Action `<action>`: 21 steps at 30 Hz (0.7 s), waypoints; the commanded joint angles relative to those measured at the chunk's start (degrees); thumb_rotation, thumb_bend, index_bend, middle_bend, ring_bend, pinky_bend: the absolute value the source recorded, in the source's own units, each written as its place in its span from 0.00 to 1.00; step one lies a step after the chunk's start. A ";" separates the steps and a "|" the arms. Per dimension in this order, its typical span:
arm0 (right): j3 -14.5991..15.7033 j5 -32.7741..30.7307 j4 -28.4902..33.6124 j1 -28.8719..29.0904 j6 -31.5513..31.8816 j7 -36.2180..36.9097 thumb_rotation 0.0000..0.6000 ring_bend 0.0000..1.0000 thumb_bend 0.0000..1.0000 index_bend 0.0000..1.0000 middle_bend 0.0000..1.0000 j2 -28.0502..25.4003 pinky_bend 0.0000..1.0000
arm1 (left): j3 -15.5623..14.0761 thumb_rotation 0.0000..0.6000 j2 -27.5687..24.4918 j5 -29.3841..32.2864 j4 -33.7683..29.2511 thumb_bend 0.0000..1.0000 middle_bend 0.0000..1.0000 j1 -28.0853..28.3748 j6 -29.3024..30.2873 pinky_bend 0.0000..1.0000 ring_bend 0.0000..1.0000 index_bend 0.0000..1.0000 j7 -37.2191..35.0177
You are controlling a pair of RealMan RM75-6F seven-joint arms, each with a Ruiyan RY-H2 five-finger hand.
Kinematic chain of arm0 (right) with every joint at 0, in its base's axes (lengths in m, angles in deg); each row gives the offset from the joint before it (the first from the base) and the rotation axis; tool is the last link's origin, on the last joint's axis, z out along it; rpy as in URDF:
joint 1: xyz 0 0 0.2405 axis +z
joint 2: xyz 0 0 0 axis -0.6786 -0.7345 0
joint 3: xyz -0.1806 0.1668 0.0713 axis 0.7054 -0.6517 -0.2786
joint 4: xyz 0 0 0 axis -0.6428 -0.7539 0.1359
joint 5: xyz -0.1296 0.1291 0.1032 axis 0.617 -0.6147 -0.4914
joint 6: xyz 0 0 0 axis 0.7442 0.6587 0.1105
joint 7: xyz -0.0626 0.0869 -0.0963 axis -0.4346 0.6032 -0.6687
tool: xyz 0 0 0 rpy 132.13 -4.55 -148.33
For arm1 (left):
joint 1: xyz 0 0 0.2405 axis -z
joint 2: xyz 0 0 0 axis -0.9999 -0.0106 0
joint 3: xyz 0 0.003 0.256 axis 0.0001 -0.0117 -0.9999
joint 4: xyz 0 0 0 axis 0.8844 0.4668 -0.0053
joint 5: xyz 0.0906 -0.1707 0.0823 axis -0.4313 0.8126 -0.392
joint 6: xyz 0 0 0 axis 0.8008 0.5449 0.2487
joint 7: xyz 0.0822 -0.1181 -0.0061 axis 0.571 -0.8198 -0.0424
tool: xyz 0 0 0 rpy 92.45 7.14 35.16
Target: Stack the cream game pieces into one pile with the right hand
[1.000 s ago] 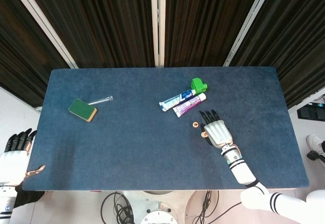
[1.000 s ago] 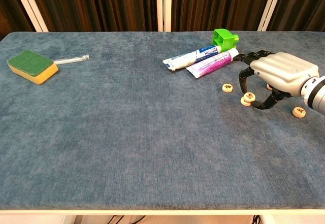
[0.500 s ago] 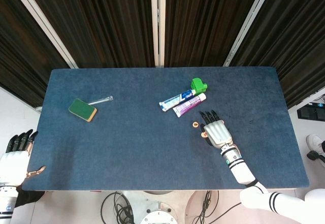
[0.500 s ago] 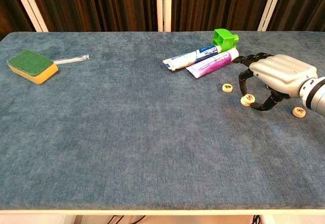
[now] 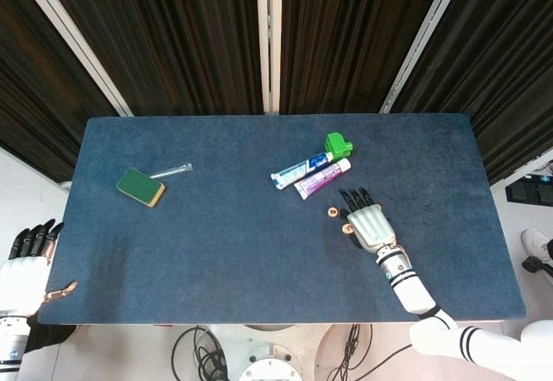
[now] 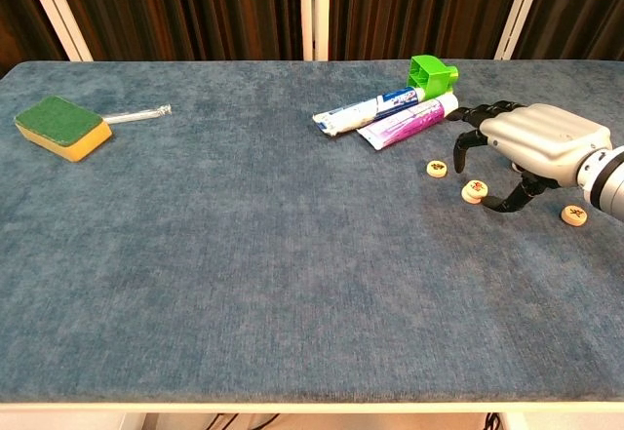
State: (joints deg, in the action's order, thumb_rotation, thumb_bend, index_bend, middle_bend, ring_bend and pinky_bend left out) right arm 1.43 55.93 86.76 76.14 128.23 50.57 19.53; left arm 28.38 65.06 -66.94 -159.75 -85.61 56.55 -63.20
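1. My right hand [image 6: 531, 152] hovers palm down over the blue table [image 6: 244, 254], fingers [image 6: 466, 145] apart and arched, clamped on nothing
2. The stacked cream pieces [image 6: 473, 191] sit on the cloth under my fingertips; whether I touch them, I cannot tell
3. One single cream piece [image 6: 438, 168] lies just left of that stack, another single piece [image 6: 574, 215] to its right, near my right wrist
4. Beyond the stack lie a purple tube [image 6: 405, 120], a blue-and-white tube [image 6: 356, 111] and a green block [image 6: 431, 75]
5. Far left of the stack: a sponge [image 6: 60, 126] and a clear tube [image 6: 136, 114]
6. My left hand [image 5: 24, 264] hangs off the table's left edge, fingers extended, holding nothing
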 commanded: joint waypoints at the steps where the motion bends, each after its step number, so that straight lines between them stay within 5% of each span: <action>1: 0.03 0.09 0.36 -0.06 0.37 0.06 1.00 0.00 0.24 0.36 0.00 -0.26 0.00 | 0.00 1.00 0.00 -0.02 0.00 0.11 0.00 -0.02 0.04 0.00 0.00 0.00 -0.04; 11: -2.50 1.11 4.81 0.50 2.89 2.74 1.00 0.00 0.24 0.35 0.00 -4.10 0.00 | 0.14 1.00 -0.24 -0.07 -0.10 0.11 0.00 0.00 0.14 0.00 0.00 0.00 -0.53; 21: -6.03 -6.93 -0.91 6.37 -4.12 -2.44 1.00 0.00 0.24 0.35 0.00 -0.64 0.00 | 0.18 1.00 -0.69 -0.20 -0.65 0.11 0.00 0.02 0.30 0.00 0.00 0.00 -0.19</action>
State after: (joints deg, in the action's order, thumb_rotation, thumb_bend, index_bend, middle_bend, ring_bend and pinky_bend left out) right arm -4.14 50.28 87.00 81.48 125.29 49.30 17.89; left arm 28.56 64.40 -67.16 -160.37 -85.58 56.86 -63.41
